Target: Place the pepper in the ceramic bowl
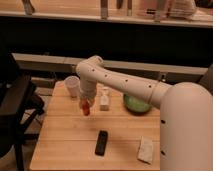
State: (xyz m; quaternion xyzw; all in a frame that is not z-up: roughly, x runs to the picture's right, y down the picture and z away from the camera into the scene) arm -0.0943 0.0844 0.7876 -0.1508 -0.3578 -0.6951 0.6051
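One pepper (86,110): I see it pinched in the fingers, hanging above the surface (60,145).
My gripper (85,104): at 4 o'clock from the cup (72,86), near it.
Green ceramic bowl (136,104): 3 o'clock from the pepper.
In between: small white object (104,99).
Black remote (102,142): 5 o'clock; white packet (146,150) to its right.

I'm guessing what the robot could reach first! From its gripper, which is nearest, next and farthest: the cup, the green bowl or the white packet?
The gripper, holding the pepper, hangs over the table's back left.
1. Cup, just behind, to the left.
2. Bowl, to the right.
3. White packet, front right.
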